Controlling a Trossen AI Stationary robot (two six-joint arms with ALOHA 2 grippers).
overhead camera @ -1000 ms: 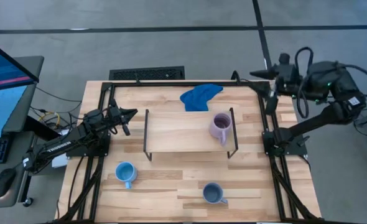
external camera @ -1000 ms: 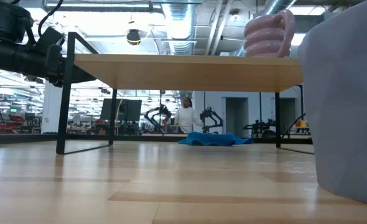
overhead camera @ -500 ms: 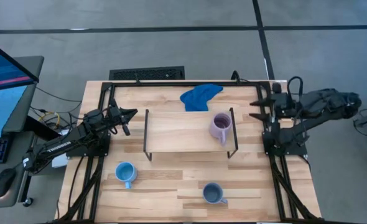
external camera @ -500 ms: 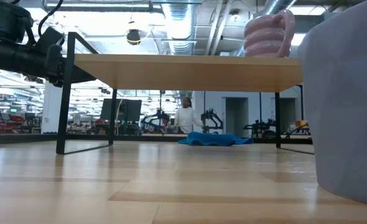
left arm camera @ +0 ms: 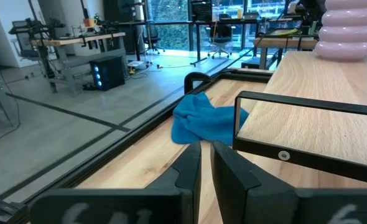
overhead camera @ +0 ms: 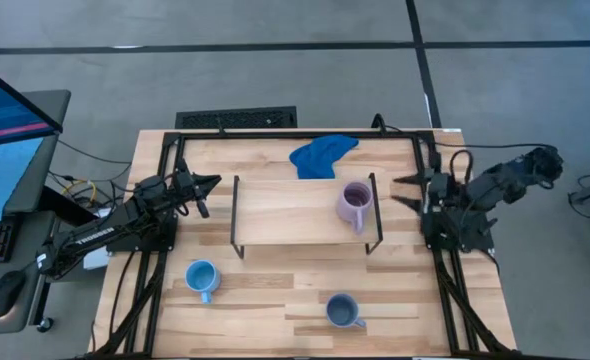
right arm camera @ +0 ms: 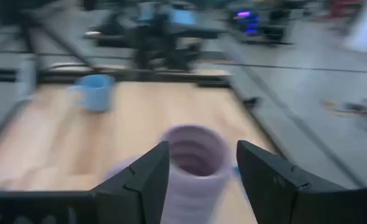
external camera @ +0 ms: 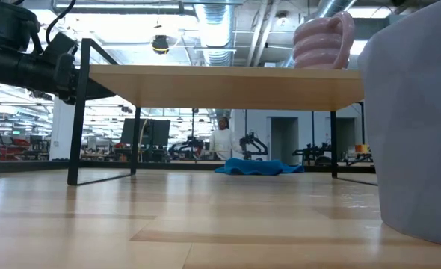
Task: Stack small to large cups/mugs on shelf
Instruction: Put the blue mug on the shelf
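On the shelf's (overhead camera: 295,212) right end I see the lilac mug (overhead camera: 354,203), directly left of my spread-jawed right gripper (overhead camera: 407,191); the left gripper (overhead camera: 212,182), fingers closed and empty, waits off the opposite end.

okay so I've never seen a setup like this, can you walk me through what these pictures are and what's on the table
It is a robot with two dark arms at a wooden table. One camera looks straight down, one sits at tabletop height, and one rides on each wrist.

On the table stands a low wooden shelf with a lilac mug on its right end. A sky blue mug and a grey-blue mug stand on the tabletop nearer the front, and a blue cloth lies behind the shelf.

The left gripper, shut, waits left of the shelf. The right gripper, open, is right of the shelf. Neither holds anything.
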